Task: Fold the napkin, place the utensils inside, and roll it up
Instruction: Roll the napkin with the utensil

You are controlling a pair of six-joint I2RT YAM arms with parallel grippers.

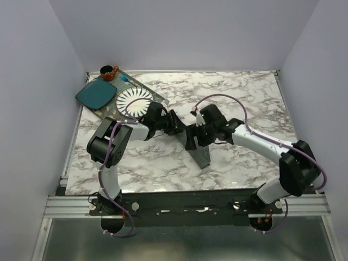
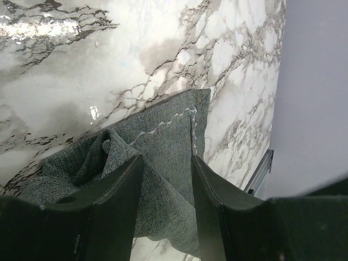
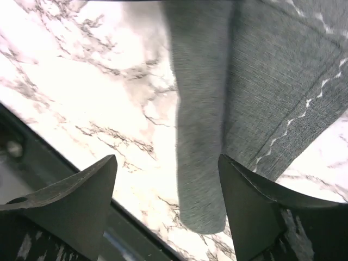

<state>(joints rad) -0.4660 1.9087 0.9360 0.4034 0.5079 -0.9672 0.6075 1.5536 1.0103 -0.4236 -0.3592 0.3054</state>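
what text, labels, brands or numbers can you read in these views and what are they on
None can be read in any view.
The napkin shows only a white stitched line, no label.
The white plate, teal plate and brown cup are too small in the top view to show any marking.

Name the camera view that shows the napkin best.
Left wrist. The napkin lies across the lower part of the view, in focus, with its stitched hem and bunched folds in the left gripper. The right wrist view crops it at the top and blurs part; the top view shows only a small dark piece.
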